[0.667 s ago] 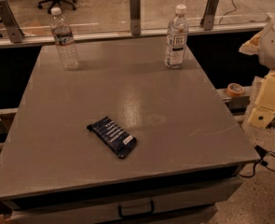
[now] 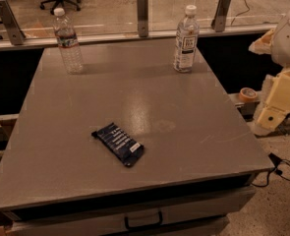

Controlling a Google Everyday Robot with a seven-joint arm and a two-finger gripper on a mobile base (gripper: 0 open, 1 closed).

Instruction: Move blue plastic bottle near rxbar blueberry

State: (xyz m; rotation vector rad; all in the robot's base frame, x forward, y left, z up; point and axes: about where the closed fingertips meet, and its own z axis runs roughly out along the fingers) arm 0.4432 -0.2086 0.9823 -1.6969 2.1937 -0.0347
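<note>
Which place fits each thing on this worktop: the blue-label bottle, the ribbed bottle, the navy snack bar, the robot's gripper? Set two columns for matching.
1 blue plastic bottle
2 ribbed bottle
3 rxbar blueberry
4 gripper

A lying flat, near the middle of the table
B standing, far left
C beyond the table's right edge
D standing, far right

Pairs: 1-D, 2-B, 3-A, 4-C

**Your arm is parked at the right edge of the frame**

You can see your arm (image 2: 288, 31) only along the far right side. A pale, rounded section fills the upper right corner and is cut off by the frame edge. Below it, at mid-height on the right, a cream, blocky section angles down and to the left. This looks like your gripper (image 2: 272, 113), with its lower end pointing toward the lower left.
</note>
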